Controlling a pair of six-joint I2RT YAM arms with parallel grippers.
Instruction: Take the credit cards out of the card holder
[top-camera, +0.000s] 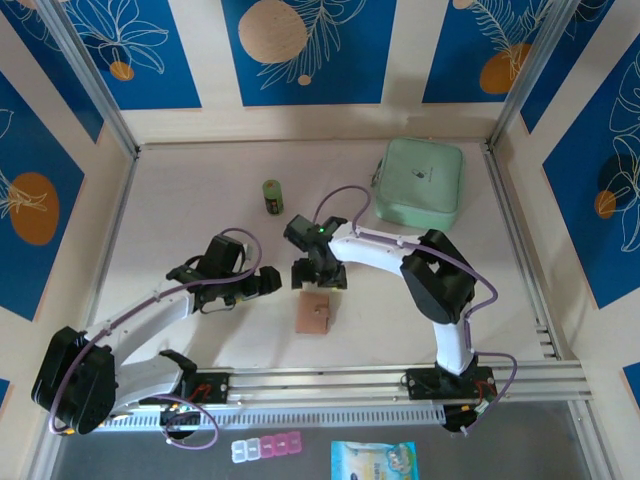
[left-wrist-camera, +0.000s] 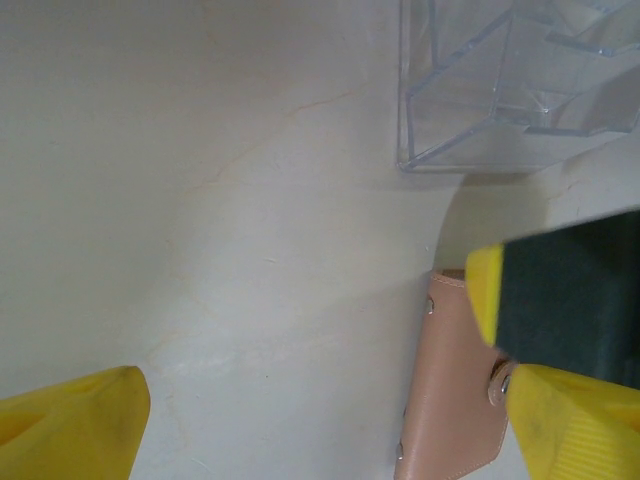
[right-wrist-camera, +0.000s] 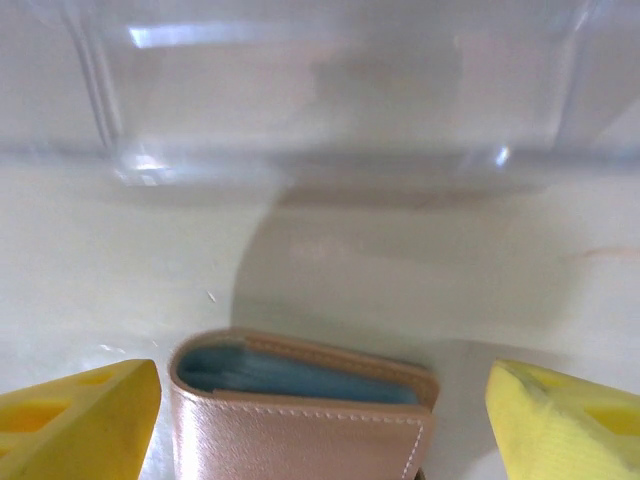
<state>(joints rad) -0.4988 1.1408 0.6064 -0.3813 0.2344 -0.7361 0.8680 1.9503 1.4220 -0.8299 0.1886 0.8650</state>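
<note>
Two pincers hang spread and empty over the counter (top-camera: 200, 200). Furthest left, the left pincer (top-camera: 264, 282) sits apart from the card holder (top-camera: 313, 315), which lies folded and flat off to its right, closer to the arm bases. Nearer to it is the right pincer (top-camera: 318, 277), poised just beyond the holder's far edge. In its wrist view that edge runs crosswise between the yellow fingers (right-wrist-camera: 85, 420), with bluish layers tucked inside, probably the credit cards (right-wrist-camera: 290, 372). The holder's long axis seems to run near-to-far.
</note>
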